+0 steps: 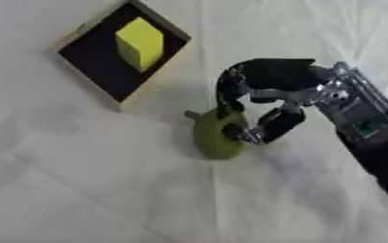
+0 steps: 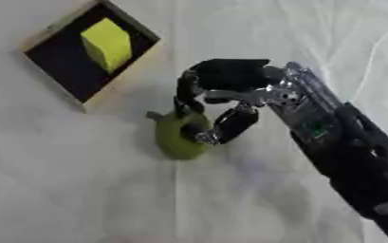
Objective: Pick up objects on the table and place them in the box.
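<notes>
A green pear-shaped object (image 1: 213, 137) with a short stem lies on the white cloth near the middle. My right hand (image 1: 267, 85) reaches in from the right and curls over it, fingers on its top and thumb (image 1: 272, 126) against its right side. At the upper left sits the box (image 1: 93, 64), light-rimmed with a black inside, holding a yellow block (image 1: 140, 42). The pear is a short way below and right of the box. My left hand shows in neither view.
A white wrinkled cloth (image 1: 80, 190) covers the table all round. My right forearm (image 2: 346, 156) runs from the hand down to the lower right corner.
</notes>
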Tool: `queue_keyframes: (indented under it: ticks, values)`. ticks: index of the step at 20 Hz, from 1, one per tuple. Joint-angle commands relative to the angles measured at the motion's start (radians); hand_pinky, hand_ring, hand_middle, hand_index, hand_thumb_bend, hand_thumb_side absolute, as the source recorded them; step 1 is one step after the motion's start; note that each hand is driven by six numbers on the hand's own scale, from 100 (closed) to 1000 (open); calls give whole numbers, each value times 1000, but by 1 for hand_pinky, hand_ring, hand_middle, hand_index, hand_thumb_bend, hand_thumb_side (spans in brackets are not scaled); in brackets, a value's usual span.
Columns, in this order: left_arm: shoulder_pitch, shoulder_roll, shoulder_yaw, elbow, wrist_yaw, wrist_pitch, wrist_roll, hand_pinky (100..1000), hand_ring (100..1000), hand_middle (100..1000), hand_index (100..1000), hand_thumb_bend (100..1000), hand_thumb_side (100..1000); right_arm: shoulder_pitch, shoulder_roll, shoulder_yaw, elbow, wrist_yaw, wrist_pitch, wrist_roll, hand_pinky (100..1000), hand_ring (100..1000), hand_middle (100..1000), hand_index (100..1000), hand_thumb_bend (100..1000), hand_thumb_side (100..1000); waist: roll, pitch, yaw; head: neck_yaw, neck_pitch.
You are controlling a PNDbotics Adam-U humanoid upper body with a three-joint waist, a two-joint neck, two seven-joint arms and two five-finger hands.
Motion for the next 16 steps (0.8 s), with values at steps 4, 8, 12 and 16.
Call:
queue_keyframes:
  ticks: [4,8,12,16]
  values:
    - [-2,9,5,-19,-2,5,0,830,635,691,802,100,672,-41,-49,-17,-81,-68,-57,-18,751,625,316,551,100,230,2,-34,-5,4,-9]
    - [1,9,5,-19,-3,7,3,830,635,691,800,100,672,-64,-65,-22,-104,-107,-58,-37,748,622,315,551,100,223,0,-38,-6,8,-10]
    - [1,9,5,-19,-4,9,1,830,636,692,800,100,672,-97,-70,-29,-118,-133,-54,-64,746,622,318,553,100,219,-2,-39,-5,11,-12]
    - [2,8,4,-19,-4,10,0,830,636,693,800,100,672,-145,-69,-33,-110,-144,-52,-96,744,623,322,555,100,215,-4,-38,-2,13,-16]
